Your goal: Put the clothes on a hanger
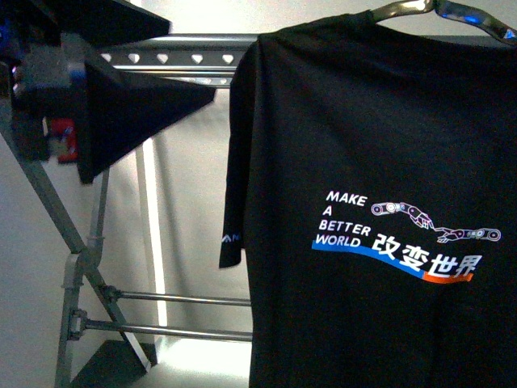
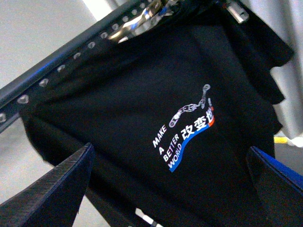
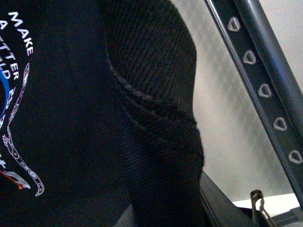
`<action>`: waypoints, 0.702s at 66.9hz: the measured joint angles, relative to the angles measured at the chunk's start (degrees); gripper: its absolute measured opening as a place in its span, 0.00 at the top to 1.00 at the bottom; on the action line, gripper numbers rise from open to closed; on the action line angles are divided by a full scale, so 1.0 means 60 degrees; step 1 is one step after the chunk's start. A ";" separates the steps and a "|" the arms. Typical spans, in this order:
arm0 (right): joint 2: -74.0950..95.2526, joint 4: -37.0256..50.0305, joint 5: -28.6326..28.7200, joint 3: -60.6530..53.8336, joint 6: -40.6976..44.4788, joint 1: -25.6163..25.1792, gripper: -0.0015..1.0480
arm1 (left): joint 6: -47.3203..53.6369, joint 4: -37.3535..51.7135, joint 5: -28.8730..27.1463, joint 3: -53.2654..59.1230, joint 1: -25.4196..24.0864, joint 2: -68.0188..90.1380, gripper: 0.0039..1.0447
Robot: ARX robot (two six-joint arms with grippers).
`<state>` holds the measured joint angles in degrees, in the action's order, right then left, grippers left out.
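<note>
The clothes (image 1: 363, 202), a black T-shirt with white "MAKE A BETTER WORLD" print, hang at the right, the shoulder up against the hanger's heart-punched top rail (image 1: 174, 58). My left gripper (image 2: 165, 198) is open, and its dark fingers (image 1: 137, 113) stand left of the shirt, apart from it. In the left wrist view the shirt's print (image 2: 184, 137) shows beyond the two fingers. My right gripper (image 3: 170, 213) is shut on the clothes at the ribbed collar (image 3: 151, 94), and fabric hides its fingertips. The rail (image 3: 265, 90) runs close beside it.
The rack's grey crossed legs (image 1: 77, 267) and two low cross bars (image 1: 178, 315) stand at the left. A shiny metal part (image 1: 412, 8) shows at the shirt's top edge. A pale wall is behind. A small metal clip (image 3: 258, 203) sits near the right gripper.
</note>
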<state>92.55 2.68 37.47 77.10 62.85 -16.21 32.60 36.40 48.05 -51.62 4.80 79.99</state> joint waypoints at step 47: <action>-0.1716 -0.7074 0.0546 -0.0182 -0.7366 -0.1279 0.91 | -0.5617 -0.2932 -0.5708 0.6382 -0.3151 -0.7861 0.81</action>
<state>82.26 -39.77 40.75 76.01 18.65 -23.88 -1.10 18.81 13.80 -13.32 -14.11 32.82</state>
